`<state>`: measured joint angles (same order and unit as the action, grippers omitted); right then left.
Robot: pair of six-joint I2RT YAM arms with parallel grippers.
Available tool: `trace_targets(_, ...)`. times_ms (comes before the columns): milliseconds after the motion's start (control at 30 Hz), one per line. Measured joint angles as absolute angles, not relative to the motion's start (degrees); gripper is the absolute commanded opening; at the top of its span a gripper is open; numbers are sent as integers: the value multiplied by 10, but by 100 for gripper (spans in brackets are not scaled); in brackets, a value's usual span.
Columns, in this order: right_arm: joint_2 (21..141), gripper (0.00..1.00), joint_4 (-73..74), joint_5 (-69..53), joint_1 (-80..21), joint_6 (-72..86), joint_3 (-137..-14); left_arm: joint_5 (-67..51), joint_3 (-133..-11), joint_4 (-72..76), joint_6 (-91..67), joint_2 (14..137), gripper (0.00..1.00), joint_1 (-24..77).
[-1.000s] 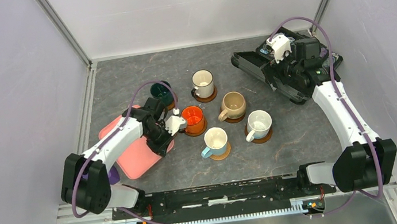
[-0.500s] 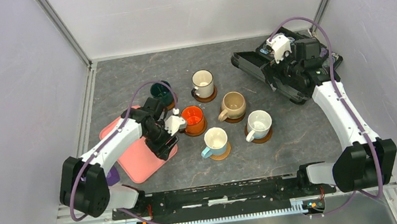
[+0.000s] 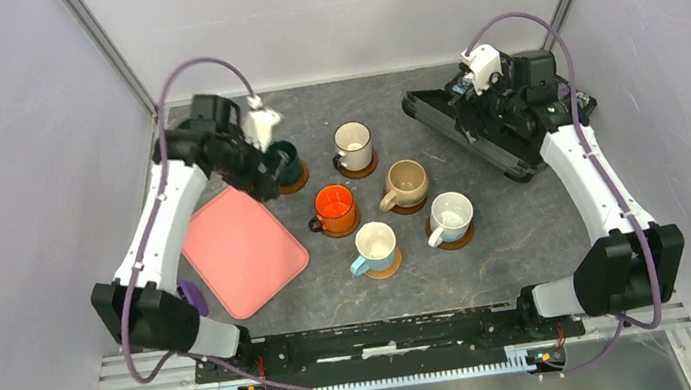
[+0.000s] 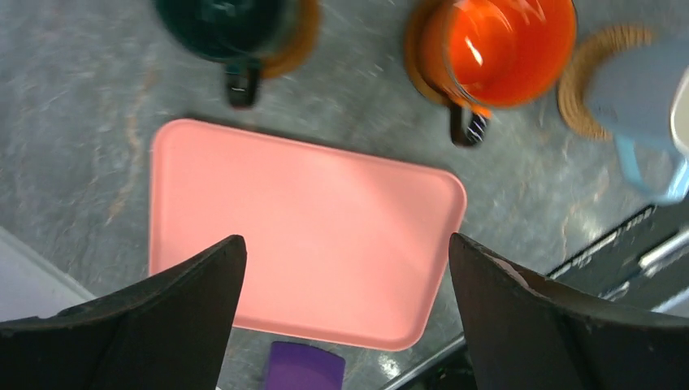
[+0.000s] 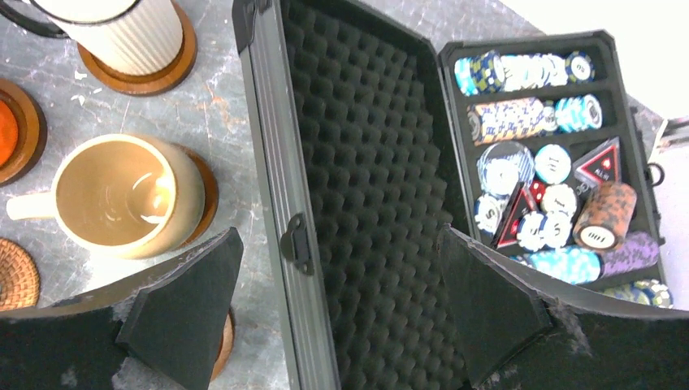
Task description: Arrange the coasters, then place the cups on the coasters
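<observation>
A grey, stone-patterned surface (image 3: 528, 231) sits boxed in by pale plain walls (image 3: 13, 148) on three sides. On it stand six cups: dark green (image 3: 282, 158), cream (image 3: 352, 141), beige (image 3: 407, 179), white (image 3: 450, 211), orange (image 3: 333, 203) and light blue (image 3: 375, 242), each on its own of six brown coasters (image 3: 387, 270). There is one pink tray (image 3: 243, 249) and one open black case (image 3: 458, 125) of poker chips (image 5: 536, 106). The left hand (image 4: 345, 244), by the dark green cup, and the right hand (image 5: 340, 236), over the case, both gape wide, grasping nothing.
</observation>
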<state>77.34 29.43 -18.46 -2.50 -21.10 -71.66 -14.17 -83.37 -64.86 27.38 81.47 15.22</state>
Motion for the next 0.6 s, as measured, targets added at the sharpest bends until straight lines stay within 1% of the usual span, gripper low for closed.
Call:
trace_targets(333, 853, 98, 279, -195, -25, -201, -841, -217, -1176, -742, 177, 1023, 100, -61)
trace_targets(433, 867, 98, 265, -185, -25, -193, -863, -229, -1223, -753, 153, 1054, 100, -120)
trace_targets(533, 876, 98, 253, -173, -20, -180, -869, -223, -1231, -754, 140, 1063, 100, -164)
trace_targets(600, 886, 98, 246, -164, -13, -169, -871, -204, -1231, -753, 138, 1063, 100, -175)
